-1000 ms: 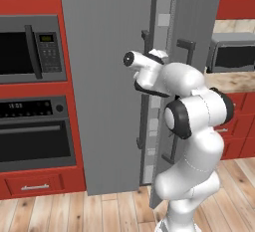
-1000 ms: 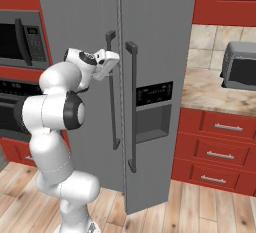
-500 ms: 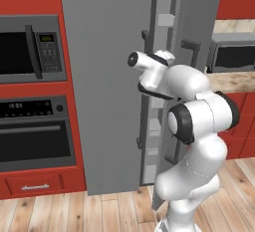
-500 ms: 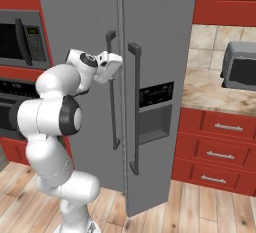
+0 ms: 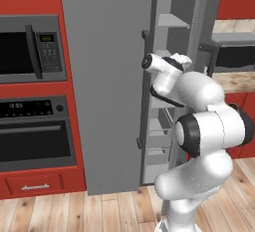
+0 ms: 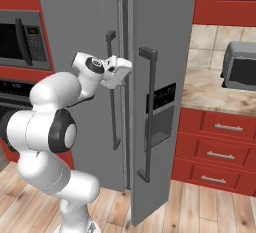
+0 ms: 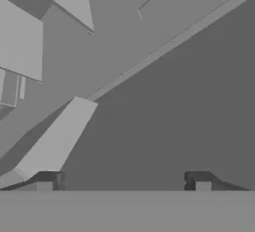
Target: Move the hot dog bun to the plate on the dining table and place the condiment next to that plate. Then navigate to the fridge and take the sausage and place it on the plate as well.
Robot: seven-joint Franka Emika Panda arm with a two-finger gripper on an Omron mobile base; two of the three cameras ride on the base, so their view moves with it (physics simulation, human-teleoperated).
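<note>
Fridge door, stiff and heavy on its hinges, is best pulled by its edge; gripper spread, grasping nothing.

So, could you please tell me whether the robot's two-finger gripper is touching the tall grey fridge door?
Cannot tell. In the hand view the gripper has its small dark tips spread before the grey fridge door, close up, yet no view plainly shows contact or a gap.
</note>
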